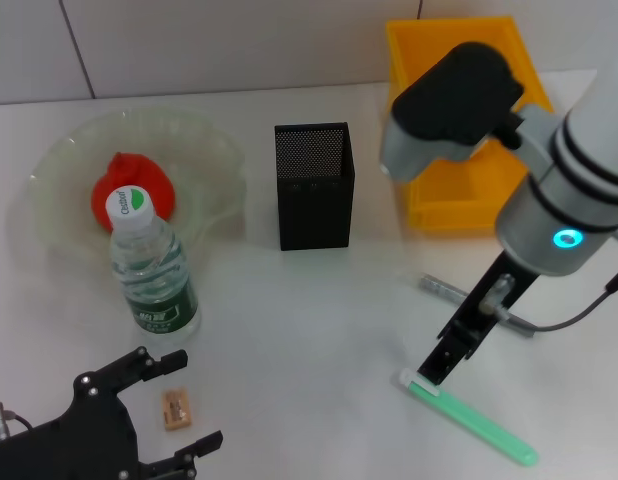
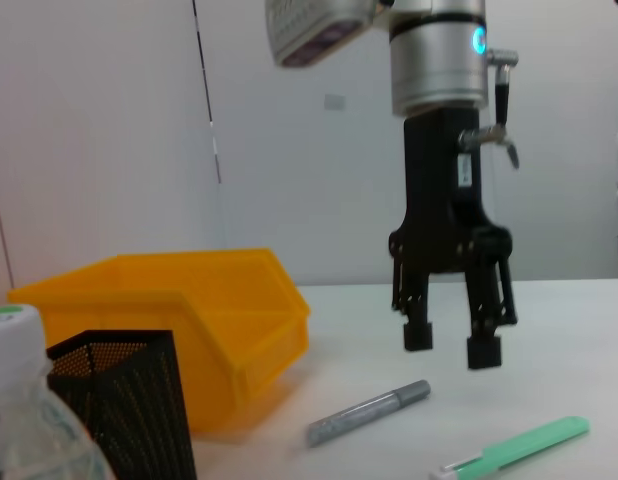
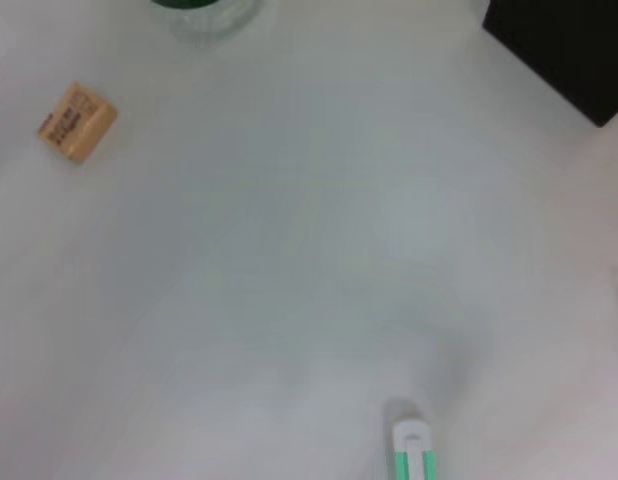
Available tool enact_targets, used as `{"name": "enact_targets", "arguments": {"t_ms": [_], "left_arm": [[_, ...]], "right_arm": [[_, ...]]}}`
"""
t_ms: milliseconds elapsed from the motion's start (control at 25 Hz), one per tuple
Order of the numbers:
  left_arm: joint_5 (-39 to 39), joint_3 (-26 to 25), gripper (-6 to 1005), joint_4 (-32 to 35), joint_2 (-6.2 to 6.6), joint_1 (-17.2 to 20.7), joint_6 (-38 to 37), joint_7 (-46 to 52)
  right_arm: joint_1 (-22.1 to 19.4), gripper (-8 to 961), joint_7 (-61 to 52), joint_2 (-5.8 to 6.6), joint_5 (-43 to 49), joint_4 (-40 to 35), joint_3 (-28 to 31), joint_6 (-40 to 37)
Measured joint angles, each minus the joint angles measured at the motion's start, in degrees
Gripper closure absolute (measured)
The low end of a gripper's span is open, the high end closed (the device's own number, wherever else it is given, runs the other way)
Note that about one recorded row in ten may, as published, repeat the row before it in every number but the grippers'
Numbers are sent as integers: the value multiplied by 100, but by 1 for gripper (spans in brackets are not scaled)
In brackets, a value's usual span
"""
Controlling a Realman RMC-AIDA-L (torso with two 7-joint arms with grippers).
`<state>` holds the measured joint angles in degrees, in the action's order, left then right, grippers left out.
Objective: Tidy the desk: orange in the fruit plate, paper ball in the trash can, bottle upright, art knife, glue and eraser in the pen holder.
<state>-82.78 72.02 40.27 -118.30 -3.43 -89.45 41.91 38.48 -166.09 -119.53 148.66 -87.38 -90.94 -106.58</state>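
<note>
Here the right claw (image 2: 454, 343) hangs apart above the art knife (image 1: 469, 415)

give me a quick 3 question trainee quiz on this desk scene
1. True or false: the bottle stands upright.
2. Where is the orange? A) in the trash can B) in the fruit plate C) on the desk
3. Which gripper hangs open over the green art knife?

Key: 1 true. 2 B. 3 the right gripper; the left gripper sits open in the air, higher than the eraser.
</note>
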Motion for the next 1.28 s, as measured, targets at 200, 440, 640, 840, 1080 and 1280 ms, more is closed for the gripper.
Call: {"name": "enact_targets", "arguments": {"t_ms": [200,440,640,840,1080,1280], "left_arm": [[-31,16,185,-20,-1,-10,-42,0],[-50,5,185,-202,15,-149,-46,-27],[-51,35,185,-251,25,-208,-45,-40],[-165,14,184,-255,25,-225,-45,-47],[-183,30,184,-257,21,-229,-106,-50],[-187,16,184,-257,26,-229,-175,-52]], "right_arm": [[7,162,-203,-7,-7,316,-328,343],[-30,163,-282,-18,-60,717,-533,688],[-73,163,-299,-24,-115,871,-739,895],[-128,162,-312,-28,-110,943,-954,1092],[-145,165,-315,-27,-83,980,-1134,1298],[-101,171,-324,-23,-68,1040,-1157,1346]]}}
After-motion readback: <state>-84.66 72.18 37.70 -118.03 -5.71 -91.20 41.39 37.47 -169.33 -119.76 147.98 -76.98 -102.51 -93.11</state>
